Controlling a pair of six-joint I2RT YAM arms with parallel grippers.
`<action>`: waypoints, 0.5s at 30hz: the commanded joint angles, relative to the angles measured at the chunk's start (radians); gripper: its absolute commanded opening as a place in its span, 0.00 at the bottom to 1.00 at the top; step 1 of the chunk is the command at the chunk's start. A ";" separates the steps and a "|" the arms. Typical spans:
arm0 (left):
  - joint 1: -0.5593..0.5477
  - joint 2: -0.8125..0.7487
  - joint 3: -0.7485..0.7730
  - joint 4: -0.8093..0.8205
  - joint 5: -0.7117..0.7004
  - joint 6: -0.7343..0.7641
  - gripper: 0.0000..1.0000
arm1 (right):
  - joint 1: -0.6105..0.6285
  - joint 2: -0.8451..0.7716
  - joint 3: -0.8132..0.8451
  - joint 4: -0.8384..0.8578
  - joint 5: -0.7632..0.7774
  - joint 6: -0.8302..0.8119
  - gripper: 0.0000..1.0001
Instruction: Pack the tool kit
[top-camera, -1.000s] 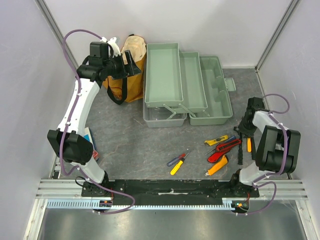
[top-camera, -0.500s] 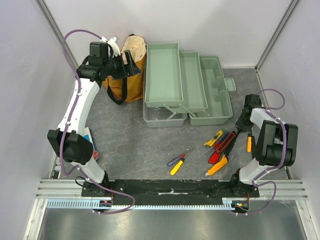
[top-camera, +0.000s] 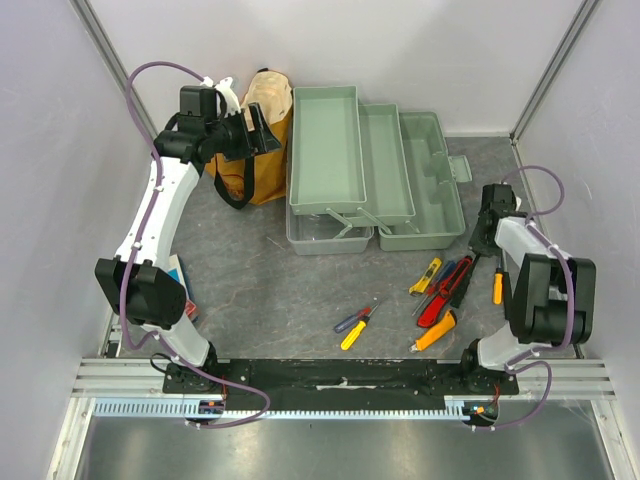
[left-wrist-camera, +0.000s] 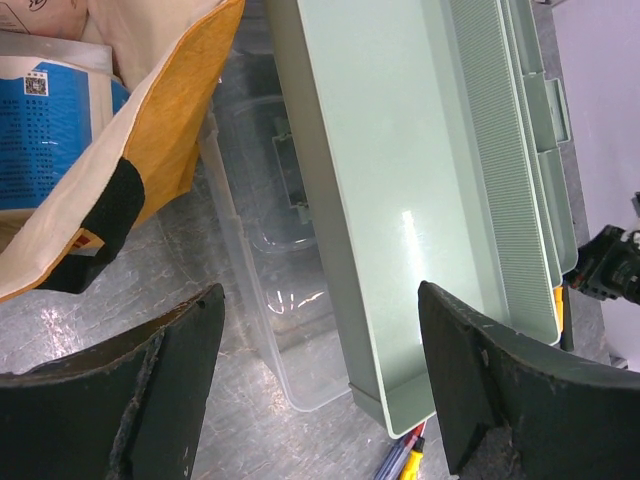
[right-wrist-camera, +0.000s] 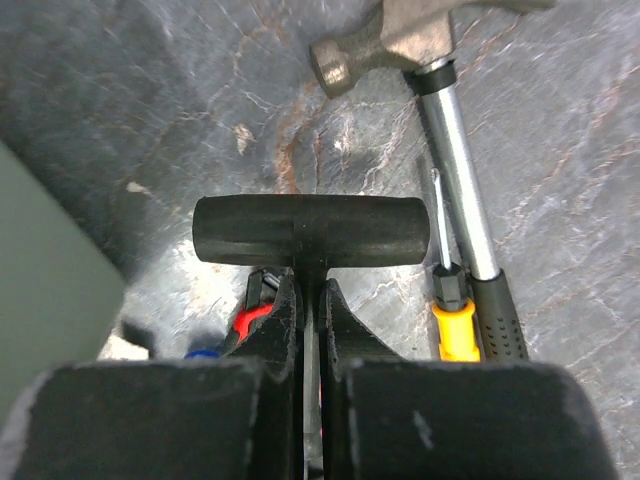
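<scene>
The pale grey-green toolbox (top-camera: 372, 165) stands open at the back with its trays folded out and its clear lid (top-camera: 322, 232) in front. It also shows in the left wrist view (left-wrist-camera: 400, 190). My left gripper (top-camera: 262, 128) (left-wrist-camera: 320, 295) is open and empty, raised between the mustard bag and the toolbox's left tray. My right gripper (top-camera: 486, 236) (right-wrist-camera: 310, 285) is shut on the thin shaft of a black mallet, just right of the toolbox. A hammer (right-wrist-camera: 395, 38) and a yellow-handled screwdriver (right-wrist-camera: 455, 328) lie beside it. Red pliers (top-camera: 446, 290) lie close by.
A mustard-yellow bag (top-camera: 255, 140) stands left of the toolbox. A red-blue booklet (top-camera: 184, 285) lies by the left arm's base. A yellow knife (top-camera: 430, 275), an orange-handled tool (top-camera: 436, 331) and small screwdrivers (top-camera: 356, 325) lie on the grey table (top-camera: 260, 290).
My right gripper has closed on the black mallet and moved slightly toward the toolbox. The left arm has not moved.
</scene>
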 joint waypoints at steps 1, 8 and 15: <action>0.004 -0.014 0.003 0.021 0.030 0.024 0.83 | 0.012 -0.135 0.037 0.008 0.054 0.001 0.00; 0.004 -0.022 -0.005 0.027 0.040 0.016 0.83 | 0.019 -0.224 0.149 -0.074 0.112 -0.002 0.00; 0.005 -0.019 0.003 0.038 0.059 0.004 0.82 | 0.102 -0.241 0.345 -0.083 -0.016 -0.081 0.00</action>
